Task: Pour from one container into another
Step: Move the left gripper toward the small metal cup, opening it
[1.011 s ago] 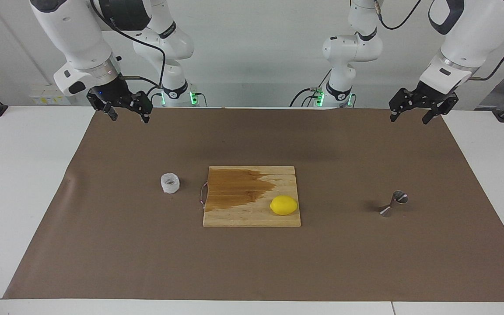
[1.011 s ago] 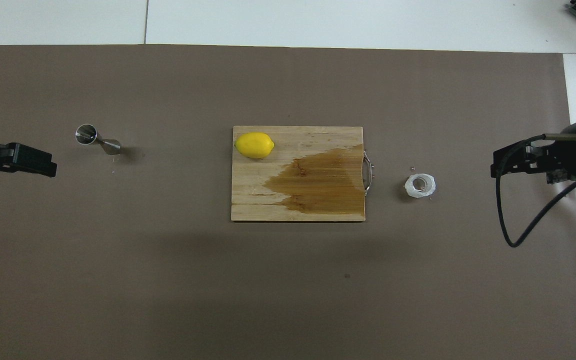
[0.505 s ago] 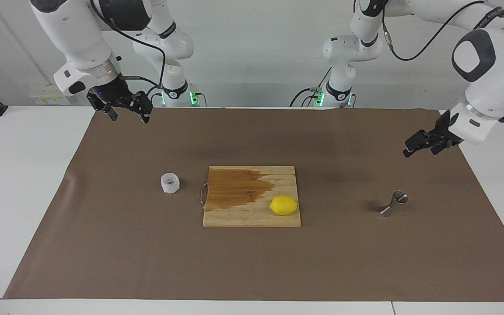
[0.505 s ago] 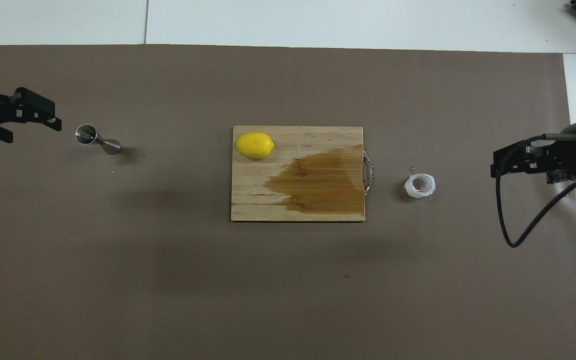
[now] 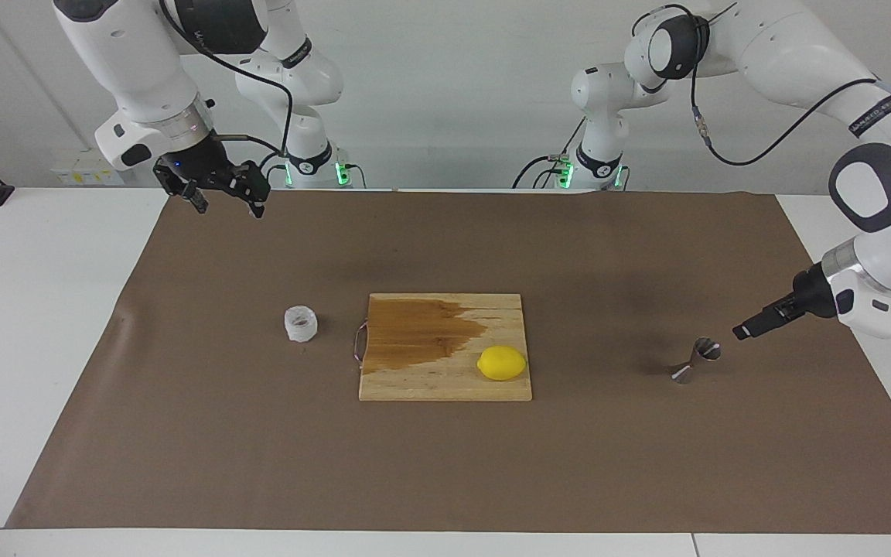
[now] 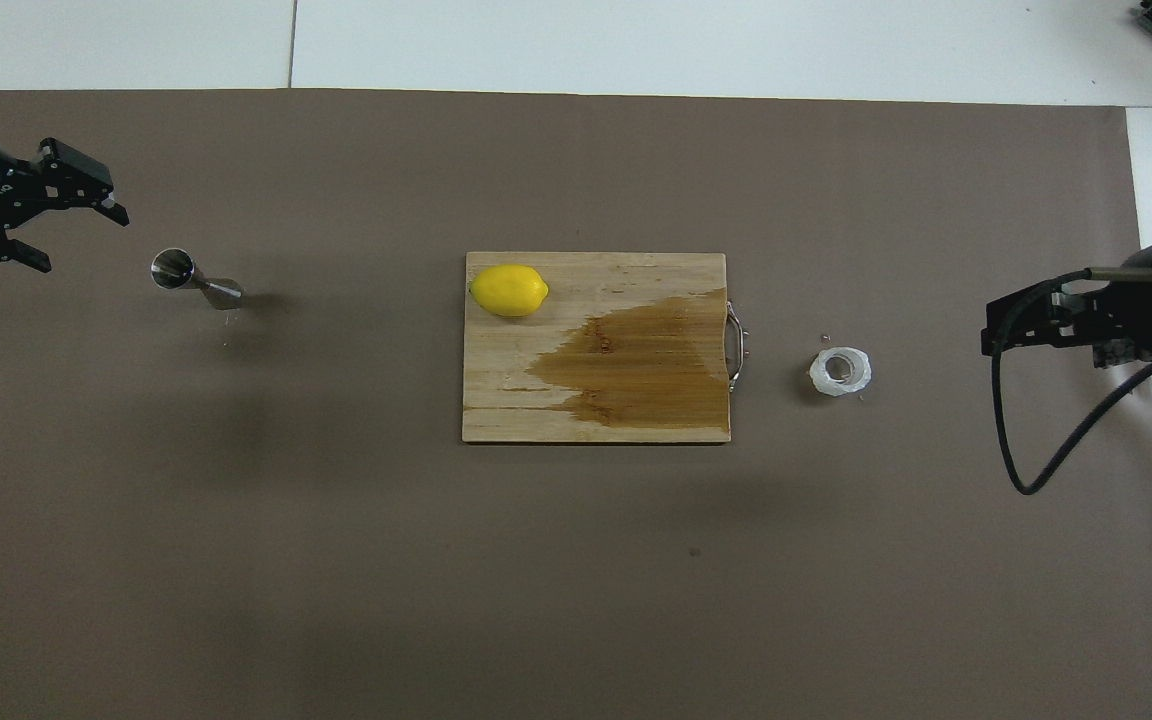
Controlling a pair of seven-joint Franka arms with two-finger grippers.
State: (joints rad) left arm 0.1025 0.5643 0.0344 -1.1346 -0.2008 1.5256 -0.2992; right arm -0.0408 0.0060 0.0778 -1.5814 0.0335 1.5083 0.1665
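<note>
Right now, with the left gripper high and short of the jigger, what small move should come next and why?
Probably ease the open left gripper down around the upright jigger and close; it hangs high and still short of it, not touching. The right gripper waits, away from the ribbed cup.

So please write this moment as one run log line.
left pincer: open, high, short of jigger, no contact | right pincer: open, waits | ribbed cup: untouched
</note>
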